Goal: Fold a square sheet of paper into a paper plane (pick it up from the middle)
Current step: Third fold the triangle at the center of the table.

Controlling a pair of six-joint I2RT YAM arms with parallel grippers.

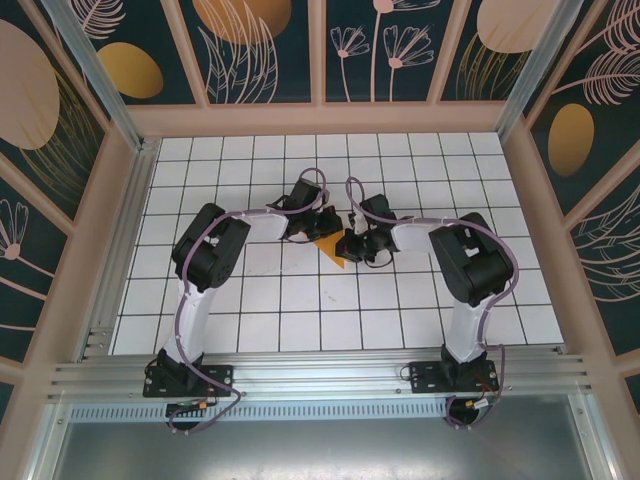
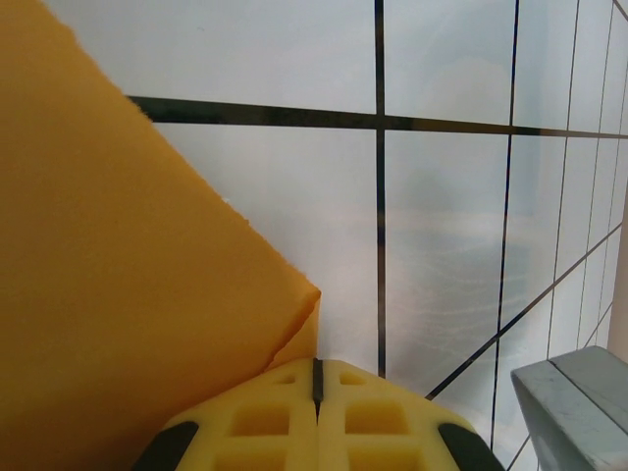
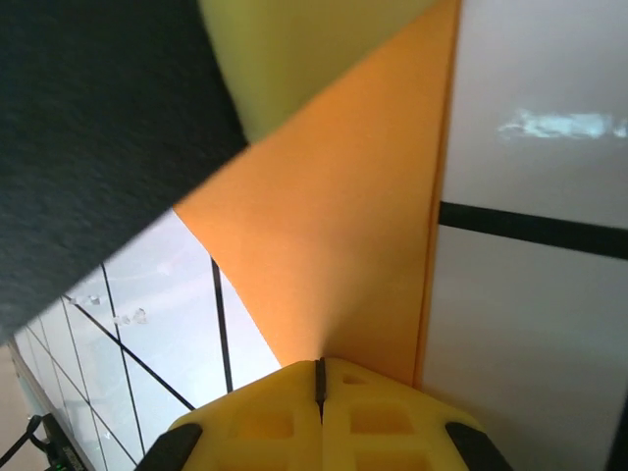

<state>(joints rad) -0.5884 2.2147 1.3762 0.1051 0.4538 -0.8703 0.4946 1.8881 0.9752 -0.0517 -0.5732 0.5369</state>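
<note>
Right jaws and left jaws pinch paper [image 3: 343,226] edges; open tiles [image 1: 300,300] around.

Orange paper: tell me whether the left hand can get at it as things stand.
Probably yes: the left hand sits shut at the edge of the orange paper, with nothing between them.

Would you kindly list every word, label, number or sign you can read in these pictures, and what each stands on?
No readable text anywhere.
Orange paper: plain, unprinted.
Tiled table: black grid lines only.
Wall panels: leaf and oval pattern, no lettering.
Arm bases: any markings too small to read.
</note>
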